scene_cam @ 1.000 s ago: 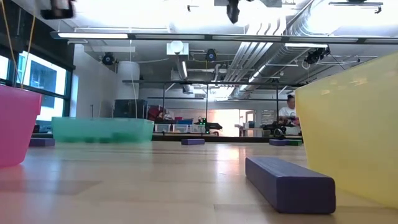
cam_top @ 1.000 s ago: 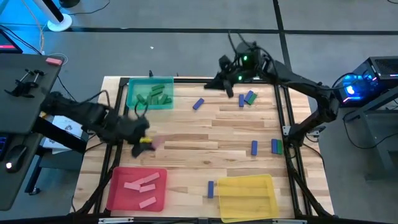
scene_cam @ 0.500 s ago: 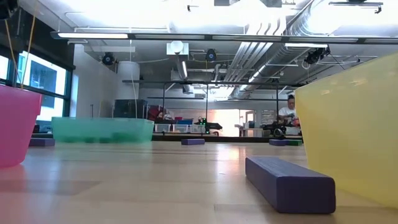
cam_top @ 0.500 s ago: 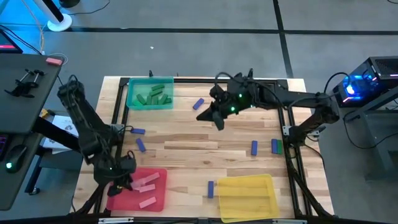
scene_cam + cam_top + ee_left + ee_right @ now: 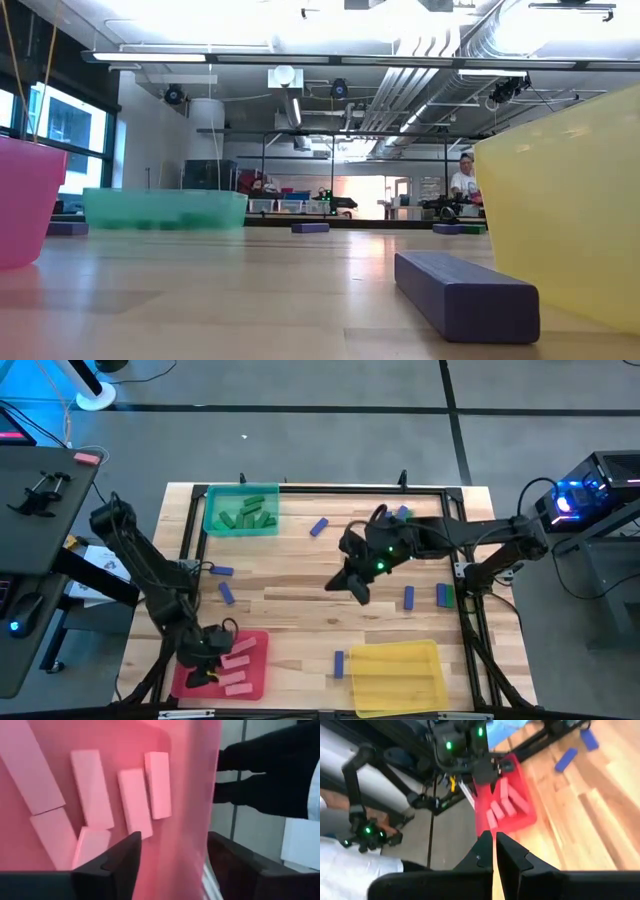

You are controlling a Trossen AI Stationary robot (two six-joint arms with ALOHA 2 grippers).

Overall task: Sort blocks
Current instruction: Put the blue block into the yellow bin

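My left gripper (image 5: 203, 665) (image 5: 172, 865) hangs open over the left part of the red tray (image 5: 255, 670). One finger is over the tray's floor and the other beyond its wall (image 5: 192, 820); nothing is between them. Several pink blocks (image 5: 135, 802) lie flat in that tray. My right gripper (image 5: 357, 590) (image 5: 494, 840) is shut and empty above the table's middle. Blue blocks lie loose on the wood (image 5: 228, 593) (image 5: 409, 597) (image 5: 339, 664). Green blocks (image 5: 245, 515) lie in the green tray (image 5: 212, 528).
A yellow tray (image 5: 395, 675) stands at the near edge, right of the red one, with a purple block (image 5: 465, 295) beside it. A blue and a green block (image 5: 444, 595) lie near the right frame rail. A black frame (image 5: 300, 487) runs around the table.
My left gripper has gone from the table's left middle toward the near edge and now hangs over the red tray. My right gripper has gone from the far edge toward the table's middle, staying shut.
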